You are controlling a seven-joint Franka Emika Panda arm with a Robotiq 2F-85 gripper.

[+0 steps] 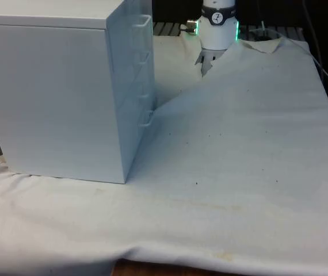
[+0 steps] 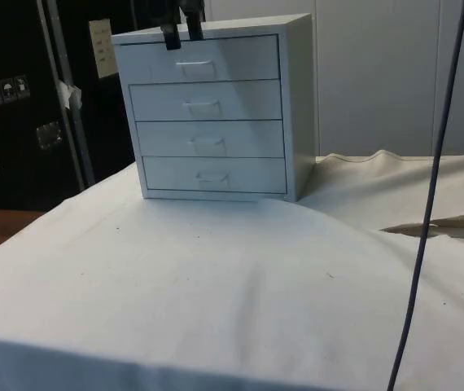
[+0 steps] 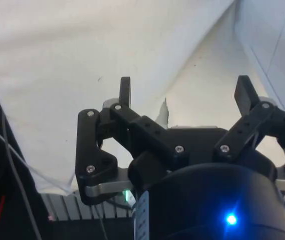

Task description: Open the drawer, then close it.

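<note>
Side view, white 4-drawer chest (image 2: 216, 114) all shut, hand (image 2: 182, 32) released above top drawer (image 2: 203, 59), no legible writing

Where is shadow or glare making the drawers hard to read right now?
Front view: the chest of drawers turns its side, its drawer face shaded. Side view: drawer fronts evenly lit, handles pale but readable, top drawer handle clear. Wrist view: the cloth is brightly washed out behind the open gripper.
</note>
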